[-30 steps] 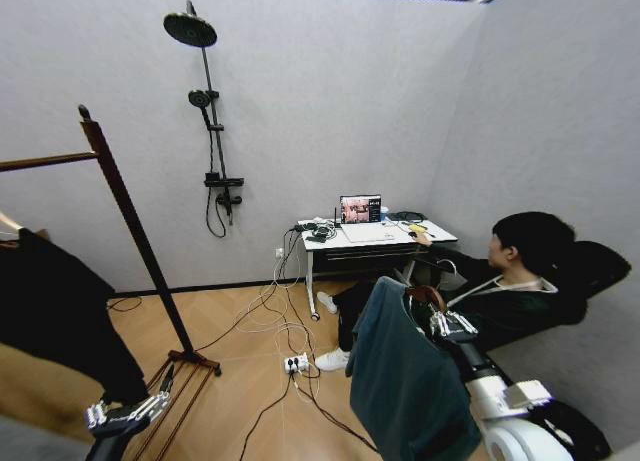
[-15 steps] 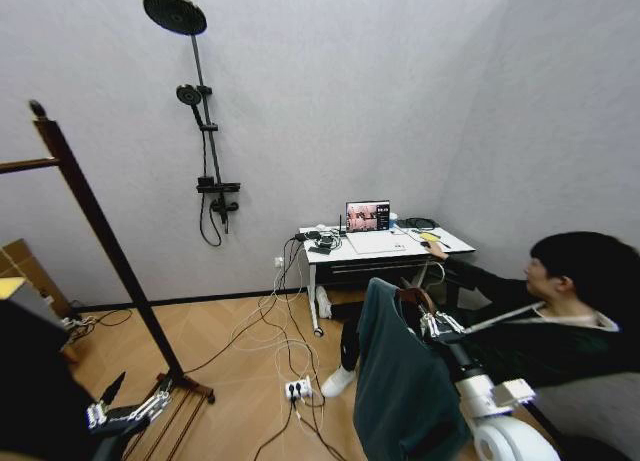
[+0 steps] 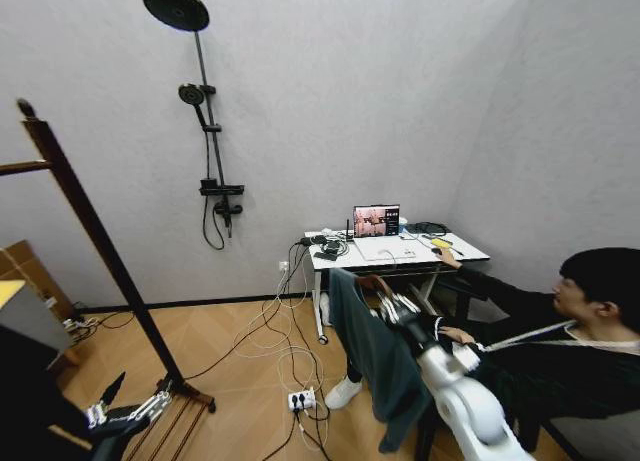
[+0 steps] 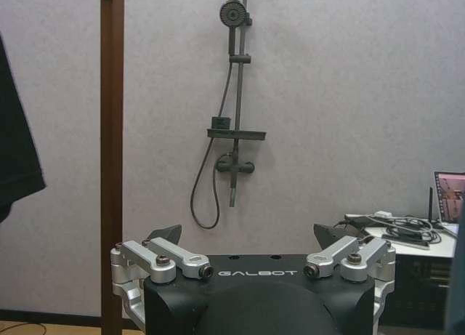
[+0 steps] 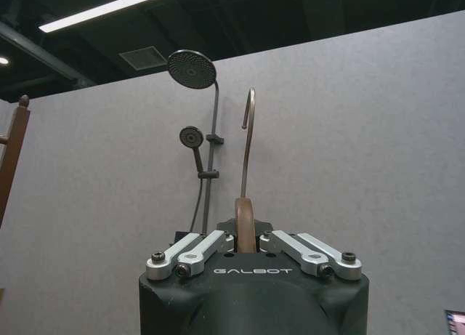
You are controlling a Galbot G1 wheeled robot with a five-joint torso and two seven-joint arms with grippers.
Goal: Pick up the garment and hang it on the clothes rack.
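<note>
Two grippers were under my control. Compared with half a second earlier, the right gripper (image 3: pixel 388 303) had raised the dark teal-blue long-sleeved garment (image 3: pixel 372 353) and carried it forward, clear of the seated person, with the head camera's framing only slightly shifted. In the right wrist view its fingers (image 5: pixel 211 245) were pinched on the wooden neck of the hanger (image 5: pixel 245 226), the metal hook (image 5: pixel 248 139) standing upright above. I judged the pick-up complete and the carry to the rack under way.

The tall dark reddish-brown wooden clothes rack (image 3: pixel 92 223) stood well apart, at the far left, its rail running out of frame. A black top (image 4: pixel 16 146) already hung beside its upright. The left gripper (image 3: pixel 122 413) hung low near the rack's foot, fingers spread and holding nothing.

Between garment and rack lay trailing cables (image 3: pixel 270 331) and a white power strip (image 3: pixel 301 399) on the wooden floor; a white desk (image 3: pixel 398 251) with a laptop (image 3: pixel 377 221) stood behind
</note>
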